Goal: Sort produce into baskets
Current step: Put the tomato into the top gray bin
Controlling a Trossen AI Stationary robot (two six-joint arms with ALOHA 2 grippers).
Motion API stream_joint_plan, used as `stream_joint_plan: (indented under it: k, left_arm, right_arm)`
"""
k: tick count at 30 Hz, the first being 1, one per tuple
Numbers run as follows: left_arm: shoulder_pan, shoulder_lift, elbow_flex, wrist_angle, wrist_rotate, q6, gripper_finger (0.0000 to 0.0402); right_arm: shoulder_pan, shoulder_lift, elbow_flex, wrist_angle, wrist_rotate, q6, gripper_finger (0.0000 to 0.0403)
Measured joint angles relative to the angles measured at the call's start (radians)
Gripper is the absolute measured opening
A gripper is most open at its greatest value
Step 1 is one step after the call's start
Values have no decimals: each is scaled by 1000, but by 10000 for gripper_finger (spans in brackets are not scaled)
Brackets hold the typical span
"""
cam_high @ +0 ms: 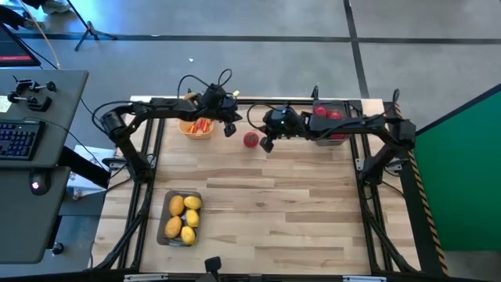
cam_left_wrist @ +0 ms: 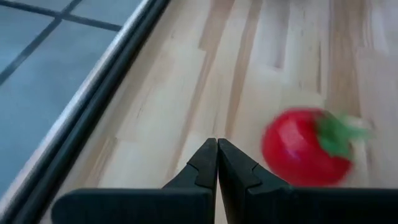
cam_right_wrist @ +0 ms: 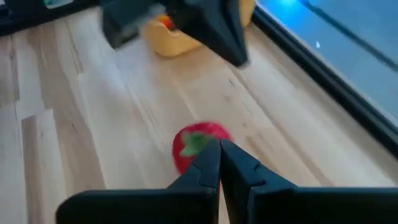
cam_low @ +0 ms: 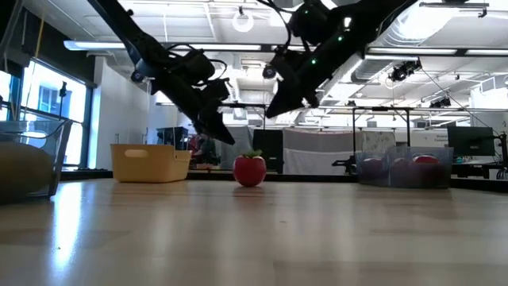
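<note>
A: Start with the hands. What is the left hand [cam_high: 229, 130] doing?

B: It hangs above the far part of the table [cam_high: 274, 211], clenched with its two fingers [cam_left_wrist: 205, 163] pressed together and nothing between them. The red fruit [cam_high: 250, 139] lies on the wood just beside it, not touched.

A: And the right hand [cam_high: 267, 144]?

B: Clenched too, and empty. Its own camera shows the fingers [cam_right_wrist: 235, 163] meeting, with the fruit's green top showing just past the tips. From above, that hand sits just on the other side of the same fruit, so the fruit lies between the two hands.

A: Is either hand touching the table?

B: No. The level view shows both raised, the fruit [cam_low: 249, 169] standing alone on the wood below them.

A: Now the baskets.

B: The yellow basket [cam_high: 196, 125] is near the far edge, just beside the left hand, with thin orange pieces [cam_high: 201, 124] inside. A dark clear tray [cam_high: 332, 121] sits at the far right, partly under the right arm, holding more red fruits [cam_high: 327, 114]. Another tray [cam_high: 180, 218] is well apart from both, near the front left, with yellow lemons [cam_high: 185, 215] in it.

A: Anything around the table?

B: A grey desk with a keyboard [cam_high: 17, 141] stands off to the left.
</note>
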Motion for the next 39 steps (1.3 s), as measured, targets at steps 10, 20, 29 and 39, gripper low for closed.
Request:
stream_joint_plan:
  k: [10,20,29,39]
  left_arm:
    - [-47,-20,-81,-9,34,30,0]
    - [-102,-20,-95,9,56,46,0]
    - [-101,-20,-95,9,53,46,0]
    - [-101,-20,-95,8,52,48,0]
  right_arm:
    - [87,61,0,-14,48,7,129]
    - [80,223,20,145,122,44,323]
    - [51,327,80,145,187,21,339]
    - [26,366,93,149,128,-6,328]
